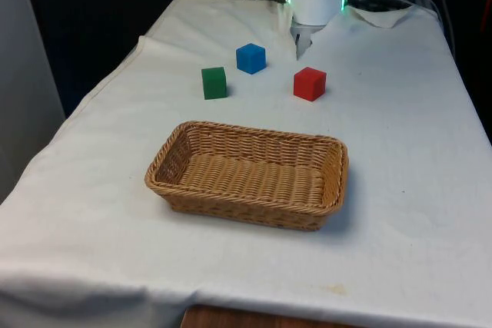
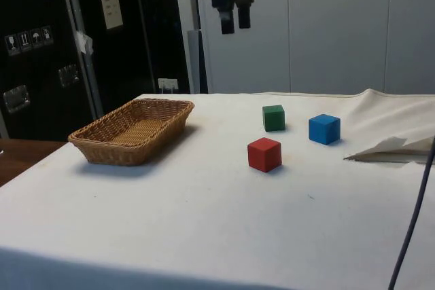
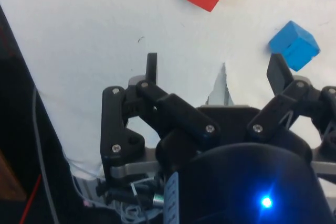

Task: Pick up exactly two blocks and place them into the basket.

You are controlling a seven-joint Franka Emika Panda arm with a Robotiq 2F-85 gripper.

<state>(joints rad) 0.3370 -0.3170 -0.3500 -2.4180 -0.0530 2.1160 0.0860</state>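
1. Front view: woven tan wicker basket (image 1: 247,175) sits at six o'clock, holding nothing.
2. Green wooden cube (image 1: 214,82), blue wooden cube (image 1: 250,58) and red wooden cube (image 1: 309,83) stand toward twelve o'clock.
3. Black two-finger gripper (image 3: 215,72) hangs spread apart, grasping nothing.

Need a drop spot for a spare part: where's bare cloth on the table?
Bare cloth: the wide strip between the woven wicker basket and the table's near edge, and the front view's right side beyond the red cube. Tighter: the green cube, blue cube and red cube cluster behind the basket.
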